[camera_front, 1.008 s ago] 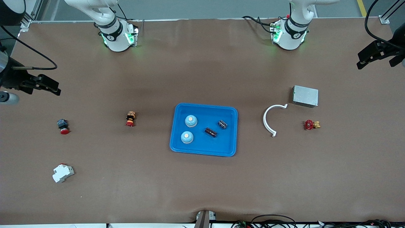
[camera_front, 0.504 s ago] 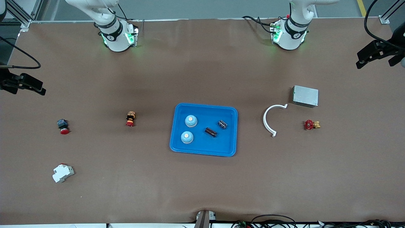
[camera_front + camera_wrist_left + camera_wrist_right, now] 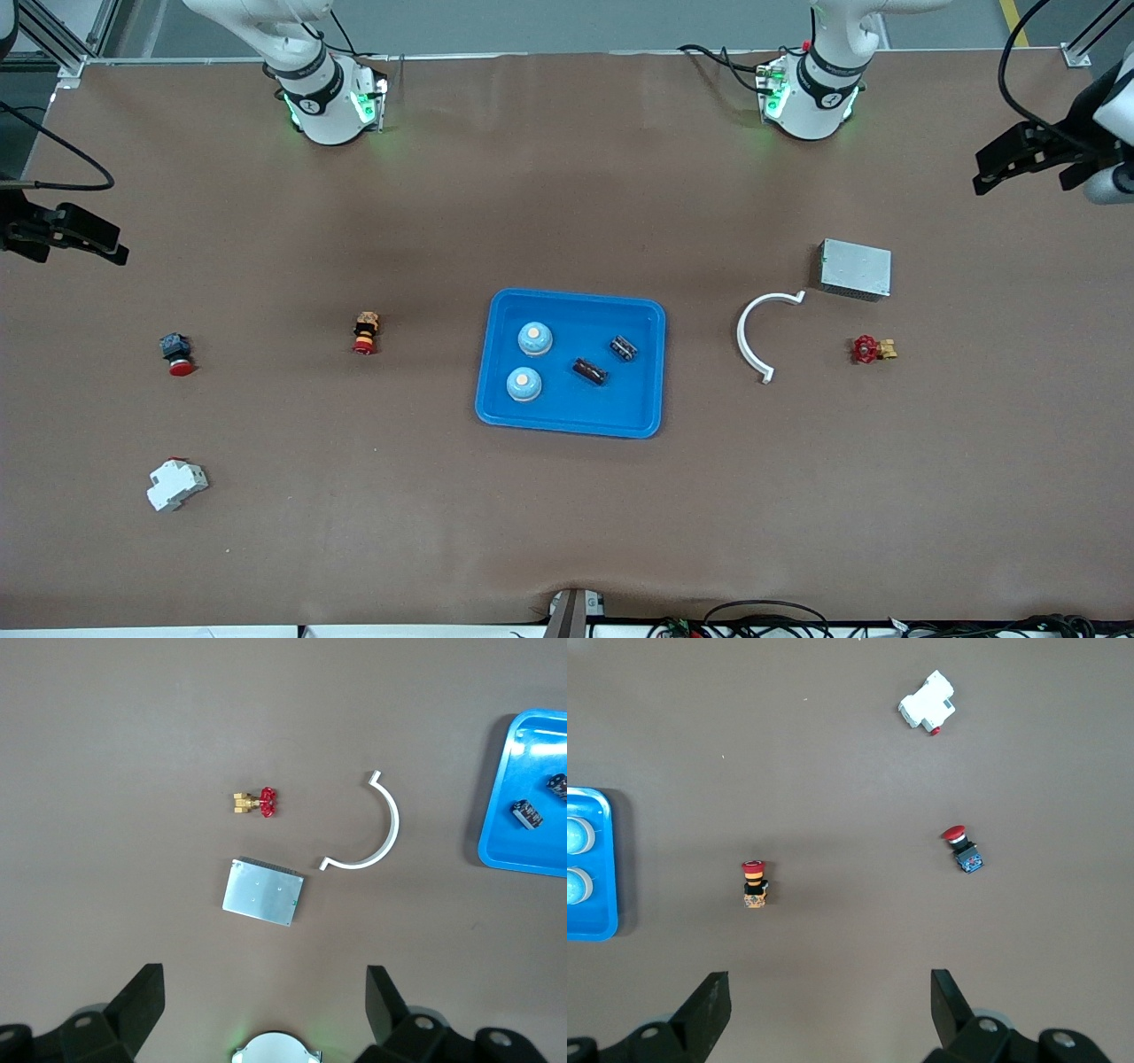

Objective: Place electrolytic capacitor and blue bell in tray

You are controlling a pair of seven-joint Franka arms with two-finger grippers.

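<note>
Both bells (image 3: pixel 534 337) and capacitors (image 3: pixel 590 371) lying in tray (image 3: pixel 638 310); right gripper (image 3: pixel 84 239) at nine o'clock and left gripper (image 3: pixel 1019 159) at two o'clock, both drawn back, spread wide and empty; looks finished.

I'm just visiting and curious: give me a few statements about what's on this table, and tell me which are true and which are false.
1. Two blue bells sit in the blue tray. True.
2. The left hand grips a capacitor. False: it is open and empty, up over the left arm's end of the table.
3. The white curved piece lies in the tray. False: it lies on the table between the tray and the grey metal box.
4. Two dark capacitors lie in the tray beside the bells. True.
5. The right hand is open and holds nothing. True.
</note>
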